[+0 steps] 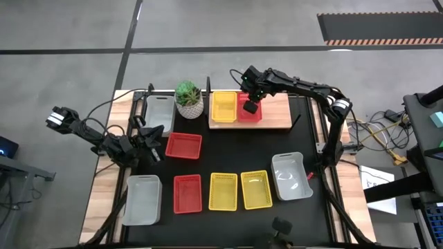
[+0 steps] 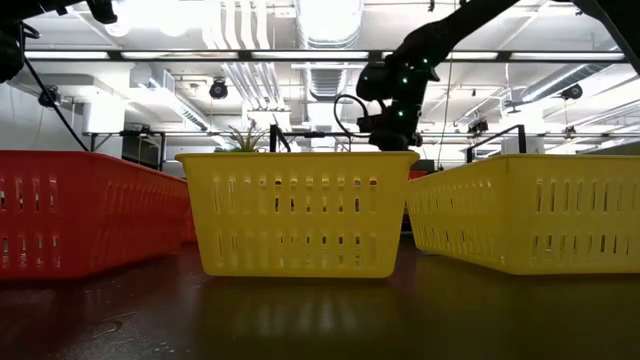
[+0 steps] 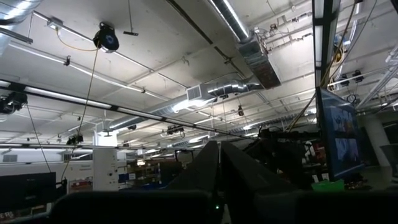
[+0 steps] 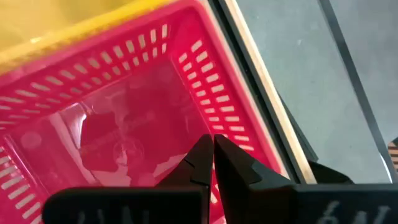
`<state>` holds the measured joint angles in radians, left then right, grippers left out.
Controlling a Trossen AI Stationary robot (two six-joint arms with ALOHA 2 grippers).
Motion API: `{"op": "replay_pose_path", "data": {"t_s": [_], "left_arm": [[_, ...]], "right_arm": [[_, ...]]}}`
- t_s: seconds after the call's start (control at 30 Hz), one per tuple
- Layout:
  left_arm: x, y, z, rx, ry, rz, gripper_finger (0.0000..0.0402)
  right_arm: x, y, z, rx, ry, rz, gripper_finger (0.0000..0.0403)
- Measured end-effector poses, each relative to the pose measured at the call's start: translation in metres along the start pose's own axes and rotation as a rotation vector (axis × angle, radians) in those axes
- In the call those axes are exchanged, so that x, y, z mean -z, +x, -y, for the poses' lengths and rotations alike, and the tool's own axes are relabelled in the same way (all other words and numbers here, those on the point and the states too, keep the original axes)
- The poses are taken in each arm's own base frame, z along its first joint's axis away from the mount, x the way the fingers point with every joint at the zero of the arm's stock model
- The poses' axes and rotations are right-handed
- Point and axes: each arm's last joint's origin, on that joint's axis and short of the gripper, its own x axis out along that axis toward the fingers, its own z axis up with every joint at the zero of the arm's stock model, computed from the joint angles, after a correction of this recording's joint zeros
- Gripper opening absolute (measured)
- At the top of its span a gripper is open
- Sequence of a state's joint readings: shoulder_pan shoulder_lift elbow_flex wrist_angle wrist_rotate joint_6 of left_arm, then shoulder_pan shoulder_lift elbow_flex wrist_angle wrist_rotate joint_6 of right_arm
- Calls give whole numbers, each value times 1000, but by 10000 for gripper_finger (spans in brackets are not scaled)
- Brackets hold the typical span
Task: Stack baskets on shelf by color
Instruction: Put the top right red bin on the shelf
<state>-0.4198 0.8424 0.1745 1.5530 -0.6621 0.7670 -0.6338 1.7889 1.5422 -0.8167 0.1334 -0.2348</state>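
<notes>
On the wooden shelf at the table's far side a yellow basket and a red basket stand side by side on their bottoms. My right gripper hangs shut over the inside of the red basket, its fingertips pointing down near one wall, with nothing between them. In the low view my right gripper shows above the near yellow basket. My left gripper waits at the table's left, shut and pointing up at the ceiling.
On the black tabletop stand a grey basket and a potted plant left of the shelf, and a red basket mid-left. Along the near edge stand a grey, a red, two yellow and a grey basket.
</notes>
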Motion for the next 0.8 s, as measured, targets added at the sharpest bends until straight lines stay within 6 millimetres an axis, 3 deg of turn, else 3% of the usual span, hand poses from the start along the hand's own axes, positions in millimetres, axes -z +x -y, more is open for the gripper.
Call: {"op": "replay_pose_path", "data": {"t_s": [0.8], "left_arm": [[0,0,0,-1,0,-1,2]], "right_arm": [[9,3,0,66,71,-83,9]]}}
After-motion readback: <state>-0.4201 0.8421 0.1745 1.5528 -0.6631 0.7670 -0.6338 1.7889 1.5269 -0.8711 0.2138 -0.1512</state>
